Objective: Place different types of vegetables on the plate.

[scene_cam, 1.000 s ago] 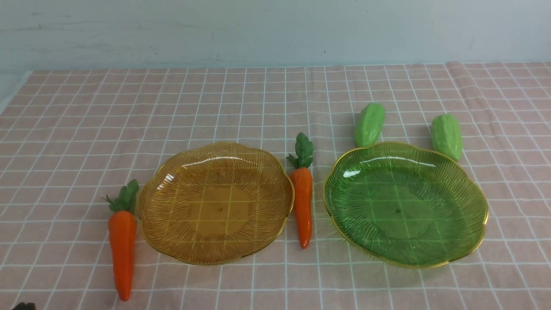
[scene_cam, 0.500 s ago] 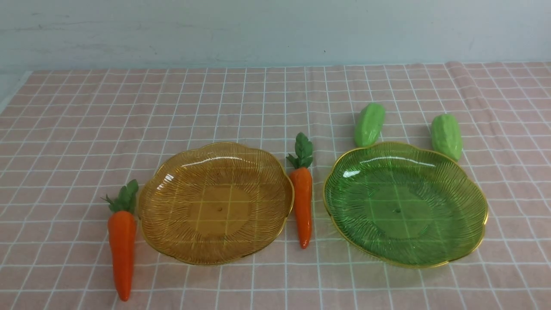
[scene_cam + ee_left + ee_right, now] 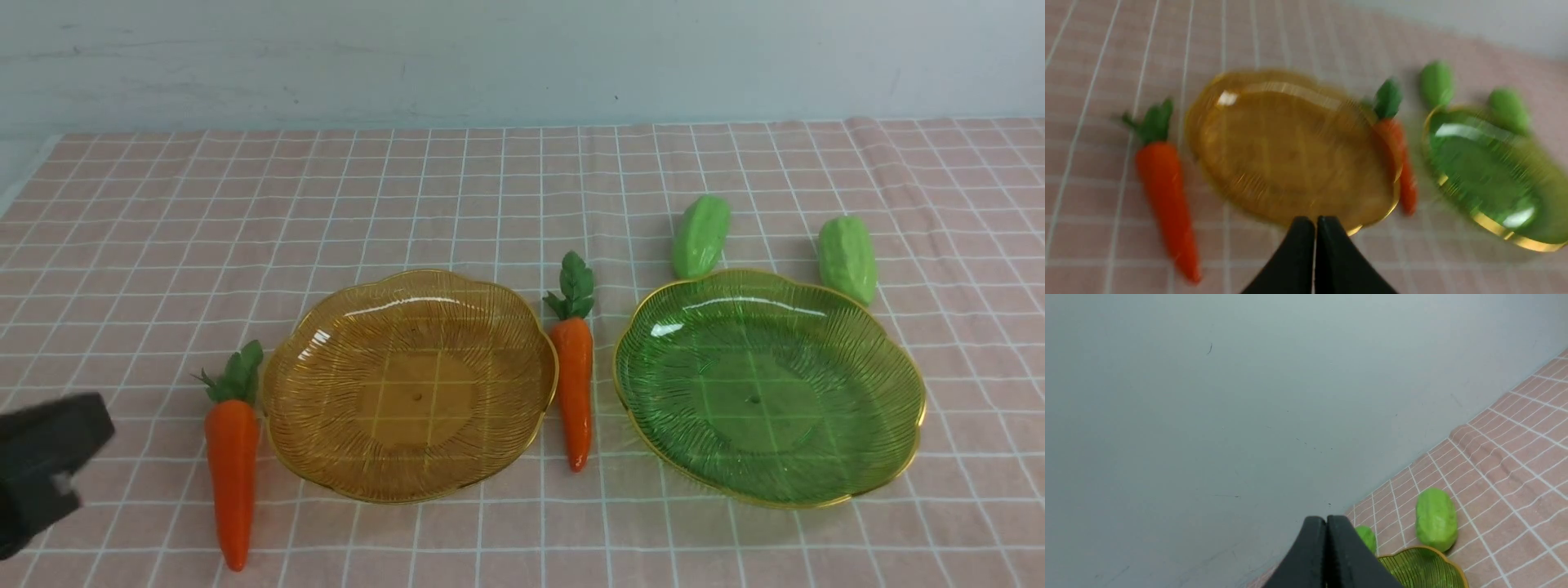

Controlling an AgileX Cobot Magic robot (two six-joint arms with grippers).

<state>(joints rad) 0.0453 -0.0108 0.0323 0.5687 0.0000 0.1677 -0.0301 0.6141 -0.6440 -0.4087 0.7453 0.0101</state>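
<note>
Two orange carrots lie on the checked cloth, one left of the amber plate and one between it and the green plate. Both plates hold nothing. Two light-green ridged vegetables lie just behind the green plate. The black end of my left arm shows at the lower left, short of the left carrot. In the blurred left wrist view my left gripper is shut and holds nothing, raised to the left of the left carrot. My right gripper is shut and holds nothing, raised near the green vegetable.
A pink cloth with white grid lines covers the table up to a pale wall at the back. The cloth has a raised fold at the far right. Its left edge shows at the far left.
My left arm has come into the front view at the lower left, beside the left carrot. The vegetables and plates have not moved.
</note>
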